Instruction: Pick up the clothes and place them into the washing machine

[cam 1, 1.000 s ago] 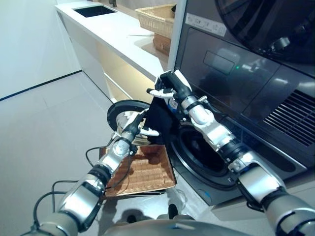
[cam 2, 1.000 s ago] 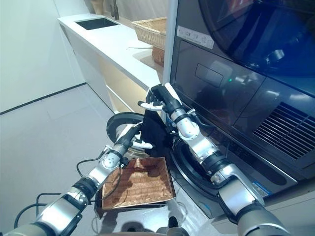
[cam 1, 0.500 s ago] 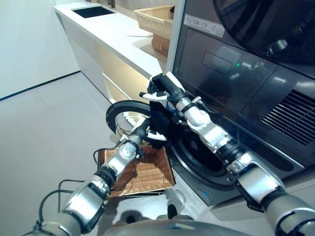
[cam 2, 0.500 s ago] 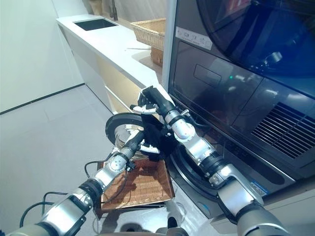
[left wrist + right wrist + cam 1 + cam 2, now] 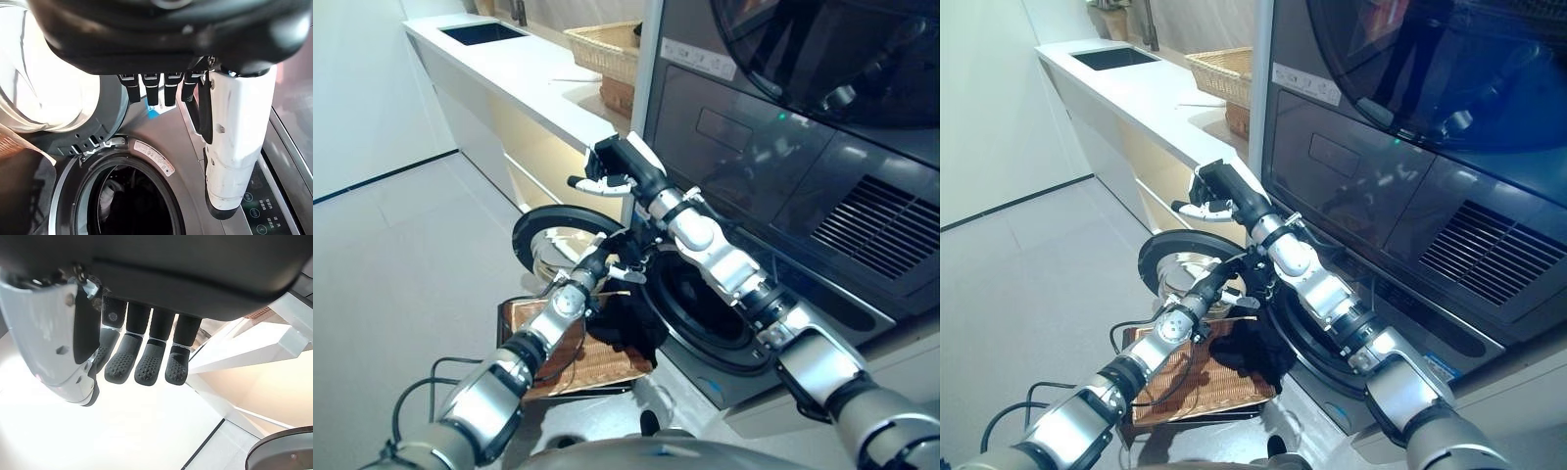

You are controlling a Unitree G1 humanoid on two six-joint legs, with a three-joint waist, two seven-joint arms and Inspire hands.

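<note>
A dark garment [image 5: 626,328] lies heaped on the near right edge of the flat wicker basket [image 5: 540,338] on the floor, just below the washing machine's open drum [image 5: 702,309]. My right hand [image 5: 612,166] hangs high above the drum by the machine's front panel, closed and empty. My left hand [image 5: 607,264] hovers at the drum's left rim, above the garment, with relaxed fingers [image 5: 155,88] and a straight thumb, holding nothing. The left wrist view looks into the dark drum [image 5: 129,203].
The round machine door [image 5: 551,238] stands swung open to the left, behind my left hand. A white counter [image 5: 524,69] with a sink [image 5: 487,32] and a wicker basket [image 5: 604,41] runs along the machine's left. Grey floor lies at the left.
The dark garment, held up by my right hand with the left hand on it, has dropped onto the basket's edge. My right hand has risen; the camera has shifted.
</note>
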